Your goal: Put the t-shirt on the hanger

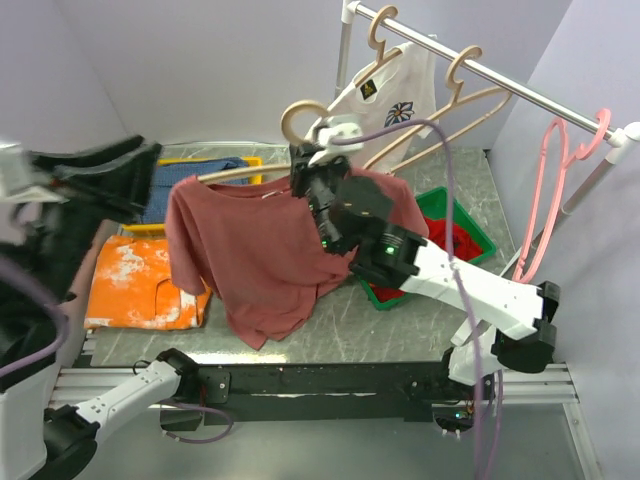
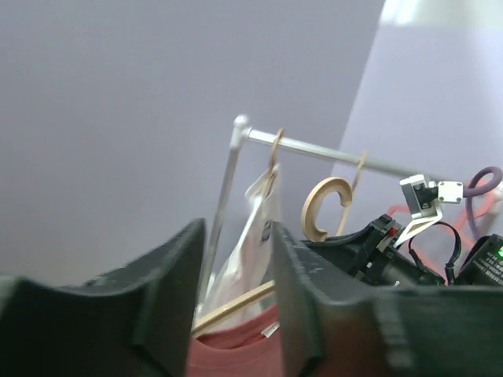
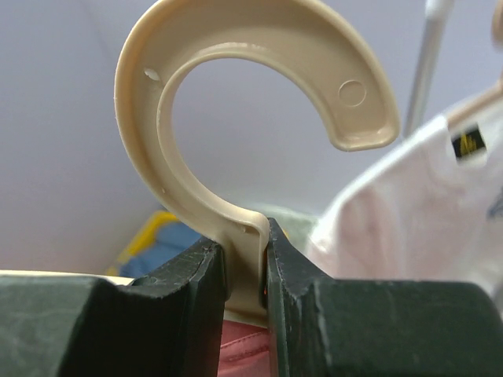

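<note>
My right gripper (image 1: 306,172) is shut on the neck of the beige hanger (image 1: 298,116), just below its rounded hook (image 3: 259,86), and holds it up above the table. The dusty-rose t-shirt (image 1: 262,250) hangs from it, partly behind my right wrist. One hanger arm (image 1: 232,174) shows bare above the collar. In the right wrist view my gripper (image 3: 247,255) pinches the hanger neck, with pink cloth (image 3: 244,349) below. My left gripper (image 1: 148,180) is open and empty, left of the shirt. In the left wrist view my gripper (image 2: 236,271) frames the collar (image 2: 236,345) and the hanger arm (image 2: 236,308).
A clothes rail (image 1: 500,85) at the back right carries a white logo t-shirt (image 1: 388,92), a bare beige hanger (image 1: 470,95) and a pink plastic hanger (image 1: 560,170). A green bin (image 1: 455,215) holds red clothes. A yellow bin (image 1: 205,165) and an orange garment (image 1: 140,285) lie left.
</note>
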{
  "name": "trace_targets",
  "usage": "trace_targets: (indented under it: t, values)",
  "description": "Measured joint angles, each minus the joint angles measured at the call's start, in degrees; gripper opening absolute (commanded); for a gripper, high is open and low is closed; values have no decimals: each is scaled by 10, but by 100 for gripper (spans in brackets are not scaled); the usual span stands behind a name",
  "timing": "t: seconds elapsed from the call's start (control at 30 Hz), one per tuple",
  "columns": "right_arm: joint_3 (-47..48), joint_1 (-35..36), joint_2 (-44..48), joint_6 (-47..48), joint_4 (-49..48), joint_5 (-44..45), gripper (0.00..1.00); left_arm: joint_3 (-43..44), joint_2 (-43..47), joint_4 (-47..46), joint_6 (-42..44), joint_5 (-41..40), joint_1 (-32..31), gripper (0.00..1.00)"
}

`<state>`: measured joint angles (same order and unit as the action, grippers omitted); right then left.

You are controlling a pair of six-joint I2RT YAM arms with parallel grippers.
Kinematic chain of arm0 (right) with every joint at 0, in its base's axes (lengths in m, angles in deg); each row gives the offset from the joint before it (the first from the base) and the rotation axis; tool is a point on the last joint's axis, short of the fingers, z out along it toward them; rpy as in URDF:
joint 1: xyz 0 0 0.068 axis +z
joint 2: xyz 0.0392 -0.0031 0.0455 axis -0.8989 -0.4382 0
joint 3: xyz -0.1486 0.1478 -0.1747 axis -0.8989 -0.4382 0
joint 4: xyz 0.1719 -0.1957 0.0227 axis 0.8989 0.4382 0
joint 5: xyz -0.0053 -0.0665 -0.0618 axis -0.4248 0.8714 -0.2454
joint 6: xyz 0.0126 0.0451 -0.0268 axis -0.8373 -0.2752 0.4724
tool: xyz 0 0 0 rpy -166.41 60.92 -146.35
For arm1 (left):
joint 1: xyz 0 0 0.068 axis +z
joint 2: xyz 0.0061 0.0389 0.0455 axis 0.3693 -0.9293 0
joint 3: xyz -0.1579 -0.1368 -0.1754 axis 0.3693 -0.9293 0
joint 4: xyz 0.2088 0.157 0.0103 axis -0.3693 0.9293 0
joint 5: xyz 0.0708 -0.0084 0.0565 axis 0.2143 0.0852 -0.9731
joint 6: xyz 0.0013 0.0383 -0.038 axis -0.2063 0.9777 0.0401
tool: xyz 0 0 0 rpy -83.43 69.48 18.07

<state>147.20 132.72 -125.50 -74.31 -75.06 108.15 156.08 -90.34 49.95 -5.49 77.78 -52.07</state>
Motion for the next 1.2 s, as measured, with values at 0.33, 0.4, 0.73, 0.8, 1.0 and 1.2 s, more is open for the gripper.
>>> trace_targets:
  t: [0.33, 0.4, 0.73, 0.8, 1.0, 1.2]
  values:
    - [-65, -24, -51, -48, 66, 14, 0, -212, -5, 173, -96, -87, 0, 33]
    - [-65, -24, -51, -52, 66, 19, 0, -236, -5, 199, -116, -97, 0, 39]
    - [-65, -23, -51, -80, 66, 27, 0, -316, 53, 214, -208, -146, 0, 59]
    - [-65, -21, -51, -85, 66, 28, 0, -339, 57, 196, -231, -154, 0, 59]
    - [-77, -8, -51, -88, 54, 39, 0, -407, 66, 156, -296, -190, 0, 54]
    - [-87, 10, -51, -82, 34, 56, 0, -427, 94, 128, -336, -232, 0, 54]
